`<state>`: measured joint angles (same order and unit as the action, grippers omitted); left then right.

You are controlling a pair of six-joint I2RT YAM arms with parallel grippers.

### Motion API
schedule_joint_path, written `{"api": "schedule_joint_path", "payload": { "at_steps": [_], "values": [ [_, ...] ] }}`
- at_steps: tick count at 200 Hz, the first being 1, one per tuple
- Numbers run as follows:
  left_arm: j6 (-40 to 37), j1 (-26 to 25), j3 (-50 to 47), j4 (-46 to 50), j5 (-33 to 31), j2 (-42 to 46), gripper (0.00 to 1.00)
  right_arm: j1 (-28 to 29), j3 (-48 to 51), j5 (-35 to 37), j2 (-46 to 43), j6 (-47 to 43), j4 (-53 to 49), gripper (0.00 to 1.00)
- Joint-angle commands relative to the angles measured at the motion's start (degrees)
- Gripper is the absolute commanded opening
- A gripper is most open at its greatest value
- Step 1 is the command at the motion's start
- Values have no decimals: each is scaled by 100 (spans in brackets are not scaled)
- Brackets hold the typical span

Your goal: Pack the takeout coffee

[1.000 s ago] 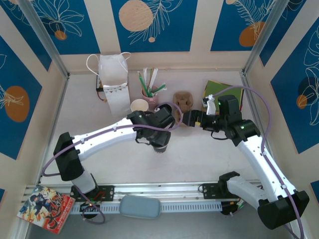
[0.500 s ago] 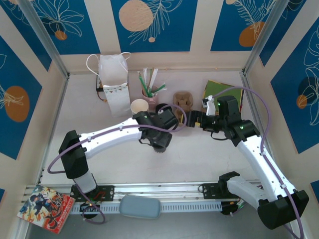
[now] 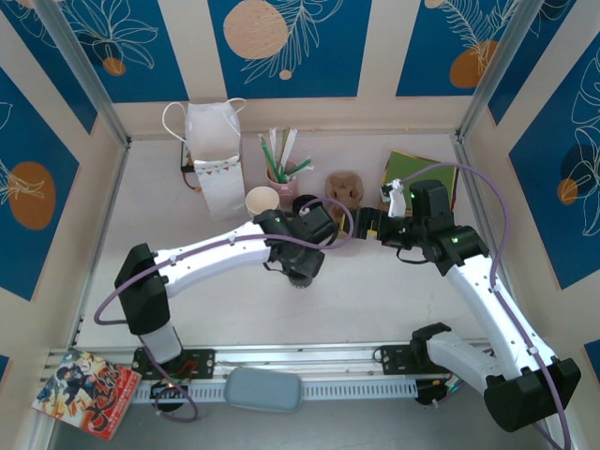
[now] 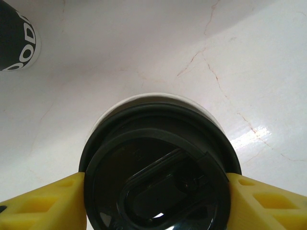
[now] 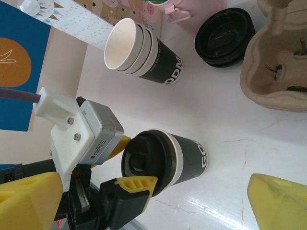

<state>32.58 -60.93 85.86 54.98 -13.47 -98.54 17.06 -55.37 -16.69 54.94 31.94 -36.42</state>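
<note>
The takeout coffee (image 5: 187, 155), a dark-banded cup with a black lid (image 4: 158, 163), stands upright near the table's middle (image 3: 300, 279). My left gripper (image 4: 156, 187) comes down over it and is shut on its lid, with a yellow finger pressed against each side of the lid rim. Seen from the right wrist, the left gripper (image 5: 136, 163) clamps the lid; I cannot tell whether the cup's base touches the table. My right gripper (image 3: 366, 223) hovers just to the right of the cup, open and holding nothing (image 5: 153, 191). The white paper bag (image 3: 214, 155) stands at the back left.
A stack of lidless cups (image 3: 263, 200) and a loose black lid (image 5: 224, 36) sit just behind the cup. A pink holder with straws (image 3: 281, 178), a cardboard cup carrier (image 3: 344, 187) and green sheets (image 3: 412, 169) line the back.
The left arm's elbow has swung slightly right and its wrist has shifted a little, still holding the lid. The right gripper has barely moved.
</note>
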Motion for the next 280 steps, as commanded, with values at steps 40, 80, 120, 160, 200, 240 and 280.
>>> {"api": "schedule_joint_path", "payload": {
  "at_steps": [40,80,120,160,200,240,280],
  "values": [
    [-86,-62,192,161,-112,-209,65,-87,123,-124,-1,-2,127,99],
    [-61,-60,284,254,-145,-188,65,-97,140,-142,-9,-6,122,99],
    [-24,-67,474,390,-150,-147,65,-110,176,-142,-7,6,147,99],
    [-45,-69,431,416,-187,-190,65,-145,238,-168,-5,41,188,99],
    [-68,-96,414,452,-256,-277,65,-150,246,-168,-16,41,164,99],
    [-75,-106,394,436,-247,-332,66,-152,255,-172,-25,41,167,99],
    [-72,-118,387,417,-219,-352,68,-158,255,-164,-21,40,154,99]
  ]
}}
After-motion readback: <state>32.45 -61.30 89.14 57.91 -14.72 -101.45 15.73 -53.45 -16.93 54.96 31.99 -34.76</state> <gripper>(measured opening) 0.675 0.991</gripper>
